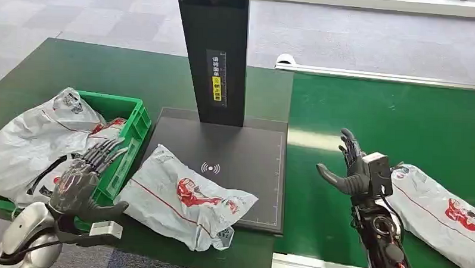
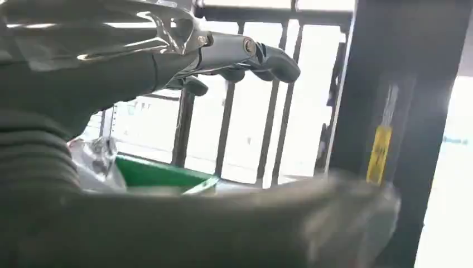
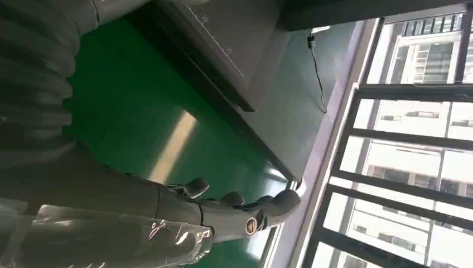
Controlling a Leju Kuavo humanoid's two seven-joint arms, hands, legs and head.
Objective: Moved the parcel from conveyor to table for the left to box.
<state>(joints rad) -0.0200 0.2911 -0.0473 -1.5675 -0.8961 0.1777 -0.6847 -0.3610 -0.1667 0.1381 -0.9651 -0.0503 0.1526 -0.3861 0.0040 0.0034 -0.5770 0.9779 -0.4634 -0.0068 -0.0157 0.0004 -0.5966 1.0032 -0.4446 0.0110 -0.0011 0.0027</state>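
From the head view, a grey parcel (image 1: 185, 198) with a red logo lies on the table, partly on the black scanner pad (image 1: 234, 163) and partly on the green table top (image 1: 136, 77), just beside the green box (image 1: 131, 121). That box already holds other grey parcels (image 1: 29, 141). The left hand (image 1: 81, 185) hovers over the near corner of the box, fingers spread and straight, holding nothing. The right hand (image 1: 353, 168) is raised above the green conveyor (image 1: 402, 122), fingers apart and empty, with another parcel (image 1: 441, 212) lying on the belt just beside its wrist. A black post (image 1: 217, 56) rises from the pad (it carries a yellow label).

At the left wrist, the left hand's fingers (image 2: 268, 58) reach out straight with nothing in them; a green edge of the box (image 2: 156, 173) shows beyond.

At the right wrist, the right hand's fingers (image 3: 268, 209) are extended and loosely curved over the conveyor (image 3: 128, 100), gripping nothing, beside the scanner pad's edge (image 3: 223, 50).
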